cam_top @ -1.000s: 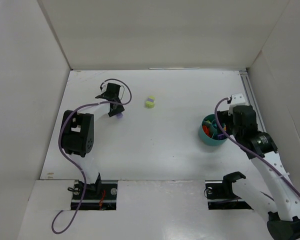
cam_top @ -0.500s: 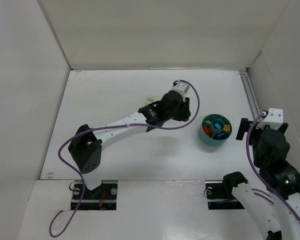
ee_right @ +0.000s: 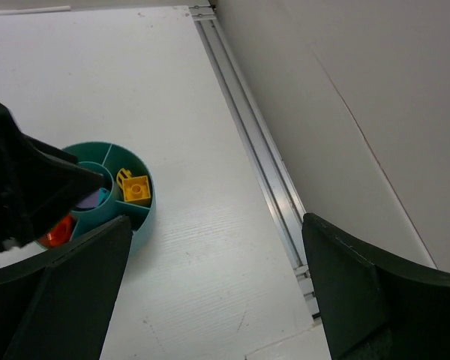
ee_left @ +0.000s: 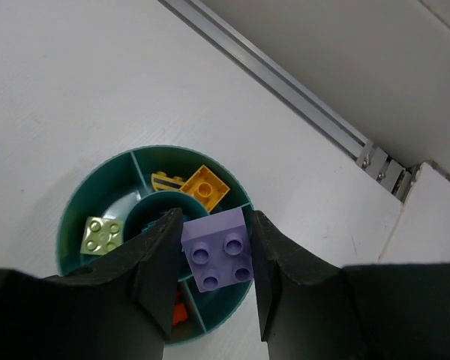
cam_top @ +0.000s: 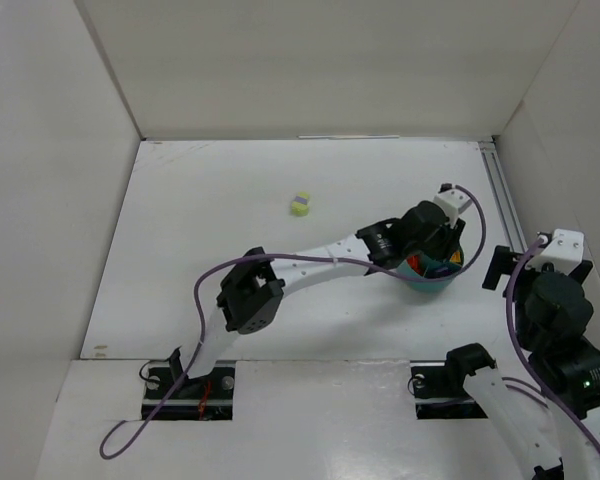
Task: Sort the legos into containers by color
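Observation:
My left gripper point(ee_left: 214, 251) is shut on a purple brick point(ee_left: 219, 249) and holds it just above the round teal bowl point(ee_left: 71, 229), over its right side. In the top view the left gripper point(cam_top: 428, 243) covers most of the bowl point(cam_top: 432, 283). The bowl holds yellow pieces point(ee_left: 204, 186), a pale green brick point(ee_left: 102, 234) and orange-red pieces point(ee_left: 178, 313) in separate compartments. My right gripper point(ee_right: 217, 292) is open and empty, to the right of the bowl point(ee_right: 139, 214). A pale green and purple lego point(cam_top: 299, 204) lies on the table at the back.
A metal rail point(ee_right: 247, 142) runs along the table's right edge next to the white wall point(ee_right: 375, 97). White walls close in the table on the left, back and right.
My left arm has swung right from the table's left side to over the bowl, carrying the purple brick. My right arm has pulled back from the bowl to the right.

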### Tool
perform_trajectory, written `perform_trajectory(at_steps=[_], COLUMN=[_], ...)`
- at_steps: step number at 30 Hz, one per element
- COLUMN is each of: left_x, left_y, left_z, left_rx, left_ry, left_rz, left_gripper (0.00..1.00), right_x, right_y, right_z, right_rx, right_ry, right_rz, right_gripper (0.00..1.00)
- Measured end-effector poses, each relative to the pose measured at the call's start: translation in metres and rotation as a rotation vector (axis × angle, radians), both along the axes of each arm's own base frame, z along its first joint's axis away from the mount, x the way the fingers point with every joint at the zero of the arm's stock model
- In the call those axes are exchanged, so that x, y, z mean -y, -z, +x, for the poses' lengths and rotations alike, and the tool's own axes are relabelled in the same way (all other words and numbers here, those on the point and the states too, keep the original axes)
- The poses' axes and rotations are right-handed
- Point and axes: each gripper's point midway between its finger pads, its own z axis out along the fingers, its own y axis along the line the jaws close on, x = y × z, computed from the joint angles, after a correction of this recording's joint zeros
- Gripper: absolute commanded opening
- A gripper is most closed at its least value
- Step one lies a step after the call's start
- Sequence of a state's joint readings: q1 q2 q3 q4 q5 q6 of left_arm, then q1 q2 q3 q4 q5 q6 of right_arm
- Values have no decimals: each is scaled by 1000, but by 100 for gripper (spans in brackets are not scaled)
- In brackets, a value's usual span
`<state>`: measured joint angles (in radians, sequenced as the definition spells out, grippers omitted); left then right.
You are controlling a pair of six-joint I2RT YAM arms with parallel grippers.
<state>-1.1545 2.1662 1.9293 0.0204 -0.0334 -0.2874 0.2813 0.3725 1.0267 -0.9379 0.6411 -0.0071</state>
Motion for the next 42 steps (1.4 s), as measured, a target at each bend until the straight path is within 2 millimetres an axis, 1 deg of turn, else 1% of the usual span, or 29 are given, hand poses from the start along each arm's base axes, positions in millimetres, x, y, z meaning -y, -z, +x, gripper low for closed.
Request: perform_trajectory(at_steps=[3, 6, 8, 12, 19, 22, 23, 26, 28, 33, 36, 42], left_x=[14, 18, 19, 20, 25, 26, 25, 24, 23, 23, 22, 22], left_y=[19, 33, 37, 34, 33, 33, 33, 33, 33, 32, 33, 33], left_z=[-6, -10, -10, -10, -19, -23, -21, -18, -17, -18, -17, -17], left_rx=[21, 44, 68, 130, 196, 211, 218, 239, 249, 265, 270, 274], left_ry=[38, 76, 95, 125, 164, 170, 162, 142, 129, 117, 113, 110], left_rz=[35, 69, 86, 107, 132, 139, 144, 157, 164, 174, 178, 181], left_gripper=[14, 15, 15, 16, 19, 25, 26, 29, 29, 45, 52, 52], right_x=[1, 3, 3, 4, 5, 6, 6, 6, 6, 6, 7, 7], right_y=[-1, -2, -3, -3, -3, -1, -1, 0, 0, 1, 1, 0], right_z=[-2, -4, -4, -5, -5, -6, -6, -7, -7, -8, -9, -9], right_rx=[2, 9, 10, 8, 5, -5, -6, -10, -13, -17, -13, -12], right_ry=[6, 8, 9, 13, 14, 16, 16, 16, 15, 15, 15, 16], right_rz=[-2, -4, -7, -15, -20, -26, -27, -28, -31, -35, -34, -34], right_gripper=[100, 100, 100, 100, 100, 100, 100, 100, 100, 100, 100, 100])
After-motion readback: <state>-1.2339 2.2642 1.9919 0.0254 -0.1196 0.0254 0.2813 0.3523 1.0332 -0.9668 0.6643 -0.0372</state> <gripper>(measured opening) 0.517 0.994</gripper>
